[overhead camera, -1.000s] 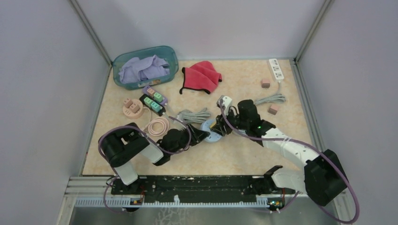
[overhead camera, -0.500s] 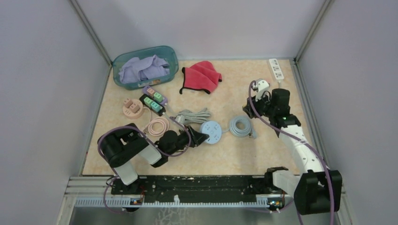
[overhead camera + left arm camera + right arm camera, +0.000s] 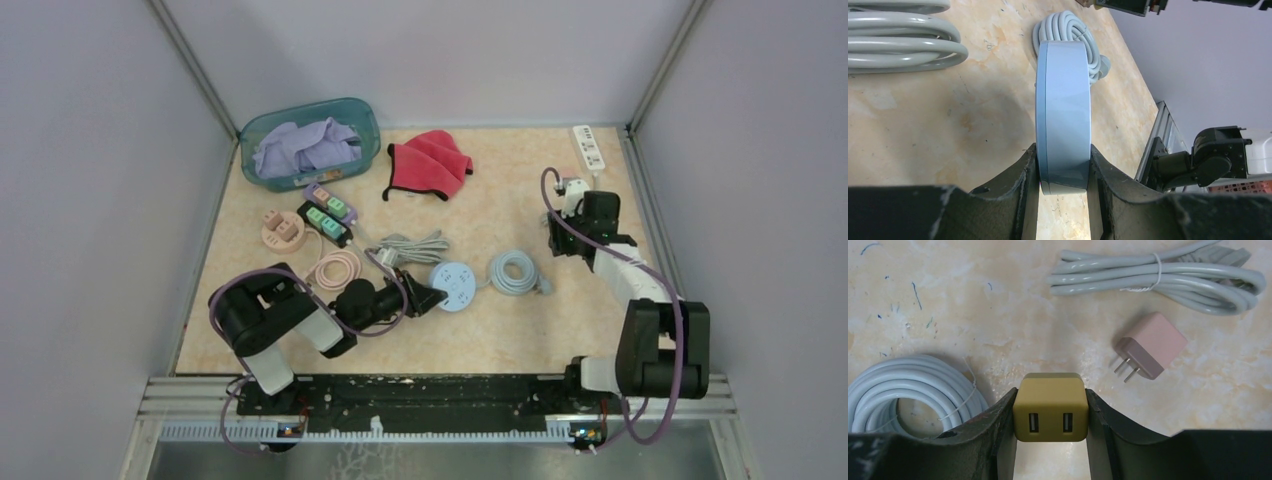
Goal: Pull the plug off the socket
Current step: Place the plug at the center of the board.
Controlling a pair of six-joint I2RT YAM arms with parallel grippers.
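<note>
Inside right pincer grip: mustard plug, apart from socket.

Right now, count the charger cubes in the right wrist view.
2: a mustard charger clamped in the right hand, and a pink charger lying loose just beyond it. Others may sit outside this view.

A beige marbled counter carries a teal basket at back left, a red cloth, a white power strip at back right, a round blue socket near a coiled grey cable, and a pink plug.
</note>
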